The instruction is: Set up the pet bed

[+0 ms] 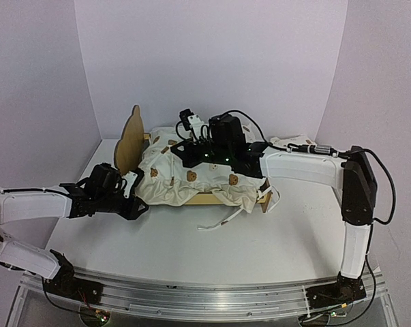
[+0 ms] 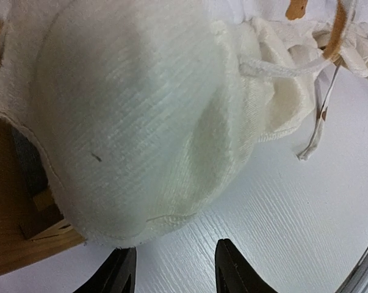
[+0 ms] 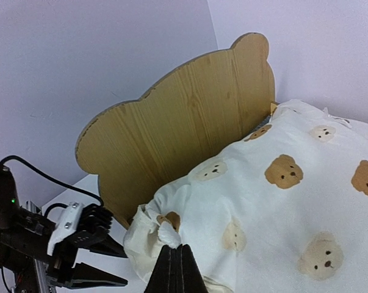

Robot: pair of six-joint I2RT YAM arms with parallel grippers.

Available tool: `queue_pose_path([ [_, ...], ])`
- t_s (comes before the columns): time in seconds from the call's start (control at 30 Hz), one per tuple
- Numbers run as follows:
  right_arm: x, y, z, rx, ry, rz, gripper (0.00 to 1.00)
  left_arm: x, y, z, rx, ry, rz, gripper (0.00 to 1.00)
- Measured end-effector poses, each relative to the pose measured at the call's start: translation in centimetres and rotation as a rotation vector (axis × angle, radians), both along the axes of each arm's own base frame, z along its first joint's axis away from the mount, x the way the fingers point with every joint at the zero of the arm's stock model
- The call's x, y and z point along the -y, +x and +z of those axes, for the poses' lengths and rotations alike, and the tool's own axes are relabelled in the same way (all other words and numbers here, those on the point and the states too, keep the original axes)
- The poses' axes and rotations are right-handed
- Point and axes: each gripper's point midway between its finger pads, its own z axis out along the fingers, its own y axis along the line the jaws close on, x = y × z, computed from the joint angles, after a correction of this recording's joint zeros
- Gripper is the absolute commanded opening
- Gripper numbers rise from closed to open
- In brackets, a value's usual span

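The pet bed stands mid-table, its bear-ear headboard [image 1: 129,139] [image 3: 184,128] at the left end. The cream bear-print mattress cushion [image 1: 191,177] [image 3: 293,207] lies rumpled on the plywood frame [image 1: 208,198] and bulges over the near left corner [image 2: 129,122]. My left gripper [image 1: 133,197] [image 2: 174,271] [image 3: 104,262] is open, low on the table, just short of that bulging corner, with nothing between its fingers. My right gripper [image 1: 180,151] [image 3: 177,256] is shut above the cushion near the headboard. Its tips touch a white tie string; whether it pinches the string I cannot tell.
A small bear-print pillow [image 1: 294,143] lies behind the right arm at the back right. White tie strings [image 1: 222,219] [image 2: 281,64] trail from the cushion onto the table in front of the bed. White walls close in the left, back and right.
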Motion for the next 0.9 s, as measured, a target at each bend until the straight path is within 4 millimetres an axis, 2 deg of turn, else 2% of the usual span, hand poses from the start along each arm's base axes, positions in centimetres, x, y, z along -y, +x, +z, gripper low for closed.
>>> queue_pose_path([
  [0.1, 0.5, 0.7, 0.1, 0.001, 0.005, -0.006, 0.00, 0.0, 0.7, 0.7, 0.058, 0.016, 0.002, 0.39],
  [0.2, 0.8, 1.1, 0.5, 0.009, 0.017, -0.006, 0.00, -0.2, 1.5, 0.3, 0.084, 0.045, 0.022, 0.39],
  [0.4, 0.6, 0.5, 1.6, 0.019, 0.047, 0.027, 0.00, 0.0, 2.7, 0.0, 0.122, 0.058, 0.036, 0.38],
  [0.53, 0.4, 0.2, 1.8, 0.018, 0.064, 0.043, 0.00, 0.6, 3.4, -0.1, 0.144, 0.044, 0.028, 0.30],
  [0.77, 0.5, -0.3, 1.1, 0.001, 0.069, 0.056, 0.00, 1.8, 4.7, 0.1, 0.221, 0.015, 0.011, 0.00],
  [0.9, 0.7, -0.5, 1.3, 0.003, 0.073, 0.059, 0.00, 2.0, 5.3, 0.2, 0.256, 0.019, 0.003, 0.00],
])
